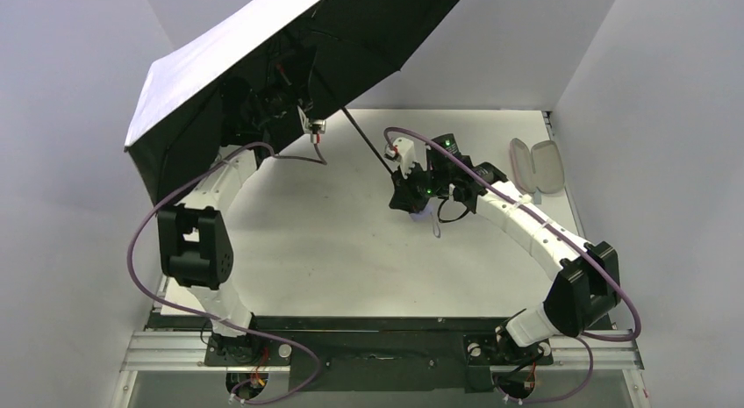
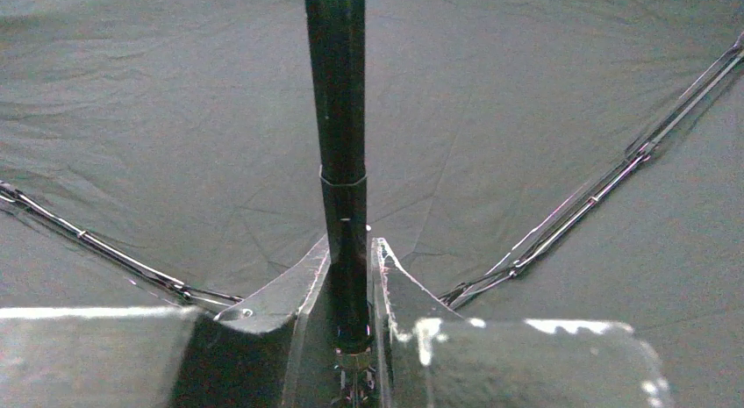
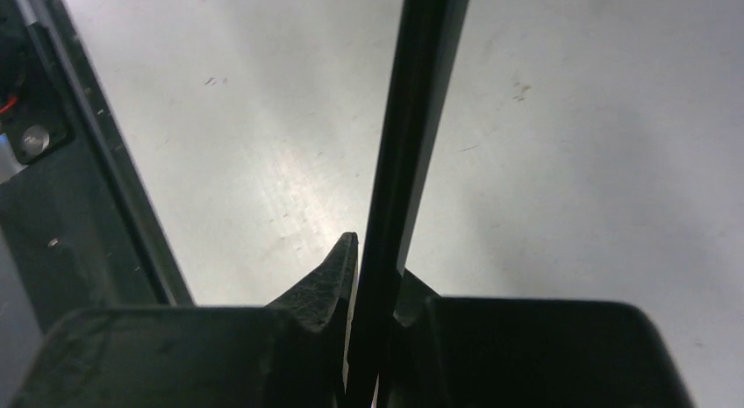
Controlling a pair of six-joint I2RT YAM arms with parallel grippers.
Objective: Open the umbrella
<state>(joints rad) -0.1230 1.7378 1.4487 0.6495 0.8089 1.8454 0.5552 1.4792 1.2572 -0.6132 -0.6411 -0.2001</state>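
1. The umbrella (image 1: pixel 263 66) is already spread: its pale canopy tilts over the far left corner of the desk (image 1: pixel 351 250), black underside facing the arms, ribs stretched out in the left wrist view

2. Its thin black shaft (image 1: pixel 364 140) runs down from under the canopy toward the middle of the desk, ending at the small lavender handle (image 1: pixel 421 217) under the right arm's wrist

3. The left gripper (image 2: pixel 351 276) is nearly closed, its jaws pinching the shaft up close beneath the canopy, right where a joint in the tube shows

4. The right gripper (image 3: pixel 375 285) is closed tight around the lower shaft just above the handle; in the overhead view it sits near the desk's centre

5. The task looks close to done; what remains, by my judgement, is making sure the runner has latched. I cannot tell from these views whether it has

6. To finish well, keep the right grip firm as the anchor and push the left hand along the shaft's own line, not across it, since the thin tube would bend under side load

7. Let go gently, one hand at a time, as the tilted canopy may tip or roll

8. An oval case (image 1: pixel 535 165) lies open by the far right edge, well apart
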